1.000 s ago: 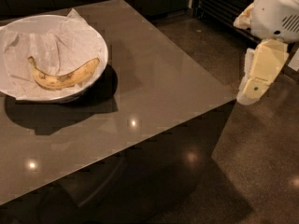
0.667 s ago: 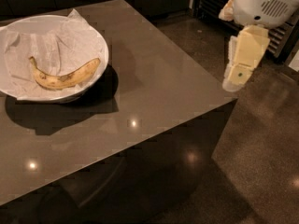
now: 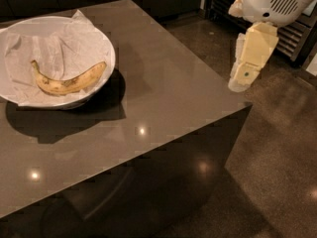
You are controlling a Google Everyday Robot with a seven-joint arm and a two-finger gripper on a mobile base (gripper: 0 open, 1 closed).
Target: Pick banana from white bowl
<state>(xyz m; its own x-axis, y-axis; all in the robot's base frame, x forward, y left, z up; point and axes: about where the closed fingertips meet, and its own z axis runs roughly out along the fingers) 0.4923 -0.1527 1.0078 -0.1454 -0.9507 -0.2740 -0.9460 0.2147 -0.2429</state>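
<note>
A curved yellow banana (image 3: 69, 81) with brown speckles lies in the white bowl (image 3: 106, 48), which is lined with crinkled white paper and stands at the far left of the dark table. My gripper (image 3: 241, 81) hangs at the upper right, just beyond the table's right edge and well away from the bowl. It holds nothing that I can see.
The dark glossy table (image 3: 163, 93) ends in a corner at the right, near the gripper. Beyond it is a polished brown floor (image 3: 277, 157). A dark slatted rack (image 3: 297, 33) stands at the top right behind the arm.
The gripper has moved left and a little up, from out over the floor to the table's right edge. The banana and bowl have not moved.
</note>
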